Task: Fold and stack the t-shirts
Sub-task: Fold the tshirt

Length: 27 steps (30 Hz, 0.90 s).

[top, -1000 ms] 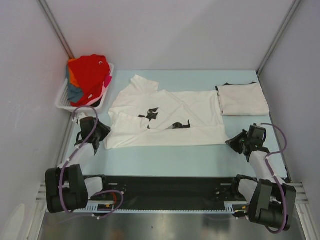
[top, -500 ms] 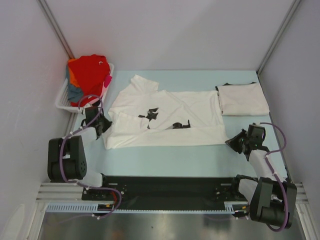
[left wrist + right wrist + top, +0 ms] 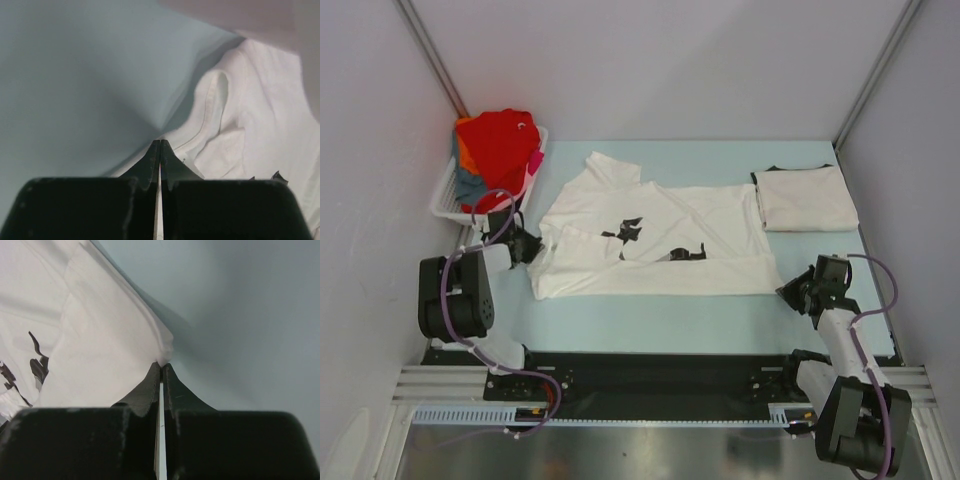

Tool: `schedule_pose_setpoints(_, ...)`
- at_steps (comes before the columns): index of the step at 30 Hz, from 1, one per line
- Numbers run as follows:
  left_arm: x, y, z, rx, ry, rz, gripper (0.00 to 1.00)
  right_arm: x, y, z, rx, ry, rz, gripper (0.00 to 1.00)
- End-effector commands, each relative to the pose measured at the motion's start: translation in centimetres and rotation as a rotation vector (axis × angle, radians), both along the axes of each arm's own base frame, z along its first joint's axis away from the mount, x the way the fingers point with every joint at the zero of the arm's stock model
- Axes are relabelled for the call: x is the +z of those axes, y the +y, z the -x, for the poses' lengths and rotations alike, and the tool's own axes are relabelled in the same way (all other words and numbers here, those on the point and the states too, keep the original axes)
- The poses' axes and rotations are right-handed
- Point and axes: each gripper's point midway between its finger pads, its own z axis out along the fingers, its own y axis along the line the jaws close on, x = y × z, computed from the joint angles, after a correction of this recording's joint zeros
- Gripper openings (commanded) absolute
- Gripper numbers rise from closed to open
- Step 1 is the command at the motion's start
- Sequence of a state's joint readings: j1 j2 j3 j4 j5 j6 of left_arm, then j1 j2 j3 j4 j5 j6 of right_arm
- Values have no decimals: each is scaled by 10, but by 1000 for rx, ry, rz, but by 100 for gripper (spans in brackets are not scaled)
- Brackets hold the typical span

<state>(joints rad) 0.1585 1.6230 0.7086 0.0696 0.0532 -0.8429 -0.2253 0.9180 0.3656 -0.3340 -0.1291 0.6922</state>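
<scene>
- Since a second ago the left gripper (image 3: 527,245) has swung in and clamped on the left hem of the white black-printed cloth t-shirt (image 3: 660,268), which lies in the middle with its near side folded over.
- A white slatted plastic basket (image 3: 447,196) of coloured tees (image 3: 498,140) stands far left, and a folded off-white t-shirt (image 3: 807,198) lies far right.
- The right gripper (image 3: 788,290) pinches the shirt's near right corner.

- The pale blue tabletop (image 3: 650,322) carries three things; a bare strip of it runs along the near side.
- A white t-shirt with small black prints (image 3: 650,245) lies partly folded across the middle, its long side running left to right. It is mostly flat, lightly creased, and one part reaches toward the far left.
- A folded off-white t-shirt (image 3: 805,198) lies as a neat flat rectangle at the far right, just beside the printed shirt's right end. Whether the two touch cannot be told.
- A white slatted basket (image 3: 444,196) sits at the far left corner, near the printed shirt's left end.
</scene>
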Motion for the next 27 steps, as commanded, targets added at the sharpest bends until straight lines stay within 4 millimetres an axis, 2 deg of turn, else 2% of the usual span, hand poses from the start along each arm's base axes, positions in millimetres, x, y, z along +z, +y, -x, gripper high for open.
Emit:
schedule_pose_setpoints(1,-21,20,13,101,85,8,0,-5,-8,11,-65,31,18,0)
schedule_pose_setpoints(5,-21,31,22,159,77,39,0,-4,-9,14,-67,43,22,0)
schedule_pose_setpoints(6,-12,42,22,192,43,37,0,-3,-6,13,-60,34,12,0)
schedule_pose_setpoints(7,-12,44,27,201,36,37,0,-4,-3,13,-40,27,3,0)
schedule_pose_setpoints(12,13,60,35,242,-10,-52,1,-5,16,13,17,23,-65,3)
schedule_pose_setpoints(13,22,61,37,243,-36,-69,2,-6,16,14,16,30,-64,6)
schedule_pose_setpoints(15,31,64,39,244,-57,-93,4,-3,11,15,-5,45,-38,30)
schedule_pose_setpoints(16,33,62,42,226,-63,-103,4,-1,9,14,-12,44,-25,39)
schedule_pose_setpoints(17,43,58,42,208,-96,-98,6,3,6,13,-17,39,-7,49)
schedule_pose_setpoints(18,46,53,43,188,-109,-94,8,12,0,6,-18,15,25,51)
schedule_pose_setpoints(19,44,46,48,170,-109,-89,10,17,-2,3,-18,2,39,52)
schedule_pose_setpoints(20,57,42,49,159,-150,-94,12,23,-3,-2,-16,-11,50,53)
schedule_pose_setpoints(22,57,30,60,129,-146,-109,23,46,0,-18,36,-66,94,51)
schedule_pose_setpoints(23,70,22,61,102,-193,-118,27,49,2,-21,49,-55,115,51)
schedule_pose_setpoints(24,75,19,64,91,-207,-127,33,67,7,-33,83,-93,173,50)
schedule_pose_setpoints(25,72,14,70,81,-198,-125,37,74,11,-38,100,-103,202,49)
schedule_pose_setpoints(27,86,2,73,41,-247,-122,39,82,18,-47,121,-112,258,49)
